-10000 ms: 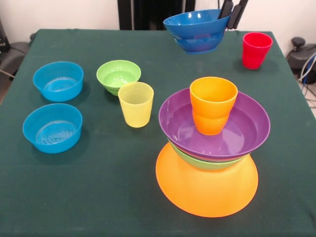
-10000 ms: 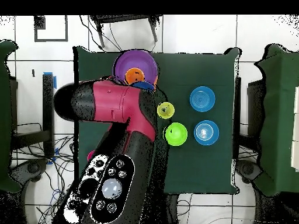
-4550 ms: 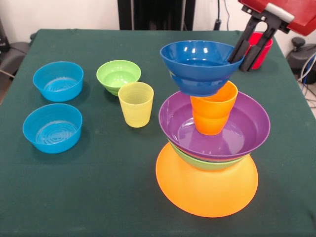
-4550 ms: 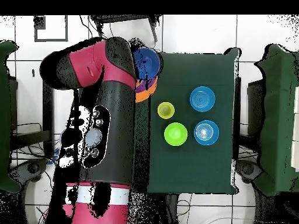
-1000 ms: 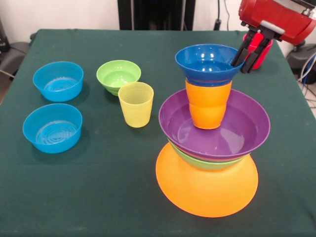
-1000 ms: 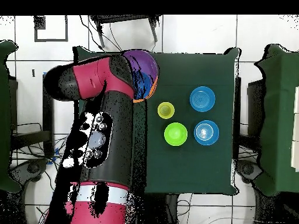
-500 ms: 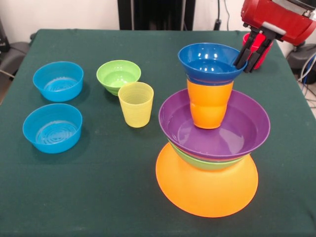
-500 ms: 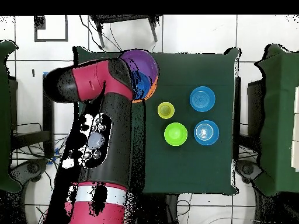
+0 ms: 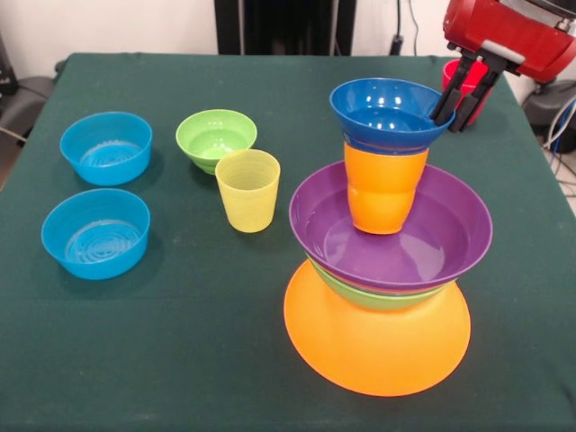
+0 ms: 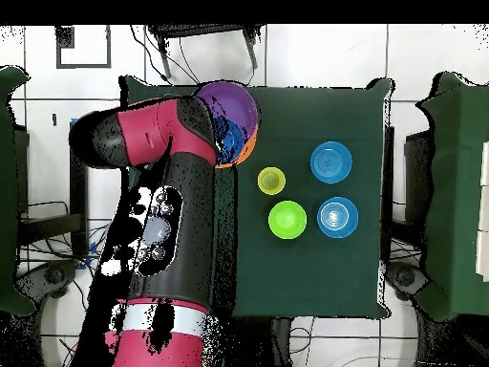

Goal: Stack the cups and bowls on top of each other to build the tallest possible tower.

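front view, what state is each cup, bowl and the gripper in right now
orange bowl: upside down, tower base
large green bowl: upright, under purple bowl
purple bowl: upright, holds orange cup
orange cup: upright, capped by dark blue bowl
dark blue bowl: upright on the cup, rim between the fingers
gripper: shut on dark blue bowl
yellow cup: upright, loose
red cup: partly hidden
small green bowl: upright, loose
two light blue bowls: upright, loose

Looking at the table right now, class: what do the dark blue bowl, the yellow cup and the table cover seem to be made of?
Dark blue bowl: probably glossy plastic, with bright glints. Yellow cup: see-through ribbed plastic, apparently. Table cover: matte green cloth, perhaps felt; no shine.
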### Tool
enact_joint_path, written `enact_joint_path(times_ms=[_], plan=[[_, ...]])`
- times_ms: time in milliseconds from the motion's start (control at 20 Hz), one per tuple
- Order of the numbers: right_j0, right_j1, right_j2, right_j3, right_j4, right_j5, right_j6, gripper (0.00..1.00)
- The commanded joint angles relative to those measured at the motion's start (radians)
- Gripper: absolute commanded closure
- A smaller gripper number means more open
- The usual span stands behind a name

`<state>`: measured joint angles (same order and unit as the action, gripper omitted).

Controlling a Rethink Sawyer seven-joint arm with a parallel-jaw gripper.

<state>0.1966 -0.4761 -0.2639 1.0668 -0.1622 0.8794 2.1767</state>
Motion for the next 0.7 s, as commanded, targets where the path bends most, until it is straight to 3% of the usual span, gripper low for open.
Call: enact_joint_path(times_ms=[50,700], plan=[[0.012,0.060,0.097,0.027,-0.025,-0.022,0.008,1.00],[-0.003,0.093,0.097,-0.043,-0.064,-0.096,-0.027,1.00]])
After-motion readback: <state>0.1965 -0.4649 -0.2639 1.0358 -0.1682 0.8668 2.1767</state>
